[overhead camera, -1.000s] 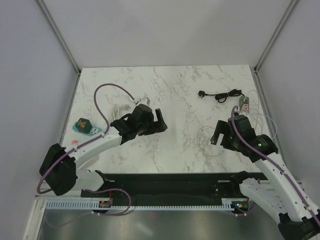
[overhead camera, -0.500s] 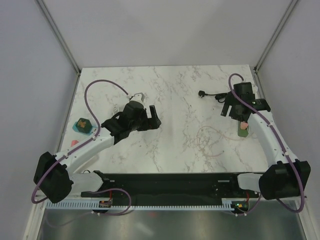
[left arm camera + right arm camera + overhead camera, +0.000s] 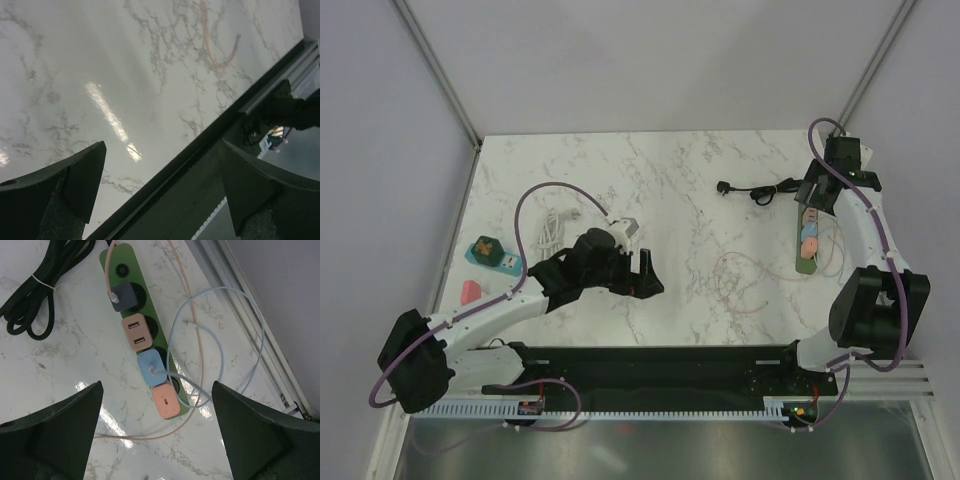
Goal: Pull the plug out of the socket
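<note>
Spread wide, right gripper [image 3: 156, 390] hangs directly over one power strip [image 3: 127, 262], four plugs [image 3: 151, 367] seated; left gripper [image 3: 161, 145] spread, empty.

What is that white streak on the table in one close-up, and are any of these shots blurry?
Left wrist view: glare streaks the marble table, and the left gripper's fingers look dark and soft. Right wrist view: the green power strip is sharp, with small glare patches beside it. Top view: even light, faint shadows.
</note>
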`<state>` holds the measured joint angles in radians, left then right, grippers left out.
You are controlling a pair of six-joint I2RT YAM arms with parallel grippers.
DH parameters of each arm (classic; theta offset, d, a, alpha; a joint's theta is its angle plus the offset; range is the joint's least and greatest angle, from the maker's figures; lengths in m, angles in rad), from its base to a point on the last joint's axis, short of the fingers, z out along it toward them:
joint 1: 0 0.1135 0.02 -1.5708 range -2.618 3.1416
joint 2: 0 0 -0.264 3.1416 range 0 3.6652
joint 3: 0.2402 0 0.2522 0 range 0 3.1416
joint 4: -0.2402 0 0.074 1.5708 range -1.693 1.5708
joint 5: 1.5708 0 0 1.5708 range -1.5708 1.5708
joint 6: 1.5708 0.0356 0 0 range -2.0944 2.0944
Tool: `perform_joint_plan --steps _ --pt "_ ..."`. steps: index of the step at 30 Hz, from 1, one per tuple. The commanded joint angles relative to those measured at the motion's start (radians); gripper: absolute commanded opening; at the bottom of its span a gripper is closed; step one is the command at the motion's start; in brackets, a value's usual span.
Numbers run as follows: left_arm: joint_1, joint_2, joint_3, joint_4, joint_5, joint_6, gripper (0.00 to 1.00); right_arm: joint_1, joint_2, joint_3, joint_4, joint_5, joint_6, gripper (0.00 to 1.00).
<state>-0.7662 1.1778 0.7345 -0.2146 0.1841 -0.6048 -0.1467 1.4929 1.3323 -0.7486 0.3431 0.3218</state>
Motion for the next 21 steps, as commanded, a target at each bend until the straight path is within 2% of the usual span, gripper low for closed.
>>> perform_joint_plan --steps 1,6,10,11,13,15,21 --pt "-0.105 -0.064 0.039 0.041 0.018 0.085 0.99 -0.040 0.055 0.056 0.041 0.022 -0.073 0.98" --pt "-0.139 -0.089 0.016 0.043 -0.003 0.085 1.00 -0.062 0.122 0.039 0.074 0.057 -0.116 0.98" --pt "-0.140 -0.086 0.011 0.060 -0.002 0.080 1.00 -0.103 0.182 0.018 0.120 -0.094 -0.128 0.98" --pt "-0.140 -0.083 0.009 0.064 0.003 0.080 1.00 -0.103 0.187 0.015 0.120 -0.123 -0.128 0.93" --pt "-0.140 -0.073 0.009 0.069 0.005 0.077 1.00 -0.103 0.172 -0.017 0.164 -0.195 -0.135 0.92" --pt "-0.139 -0.070 0.008 0.077 0.008 0.076 1.00 -0.103 0.156 -0.070 0.215 -0.210 -0.141 0.93" --pt "-0.140 -0.055 0.000 0.093 0.014 0.071 1.00 -0.105 0.205 -0.087 0.227 -0.225 -0.150 0.93"
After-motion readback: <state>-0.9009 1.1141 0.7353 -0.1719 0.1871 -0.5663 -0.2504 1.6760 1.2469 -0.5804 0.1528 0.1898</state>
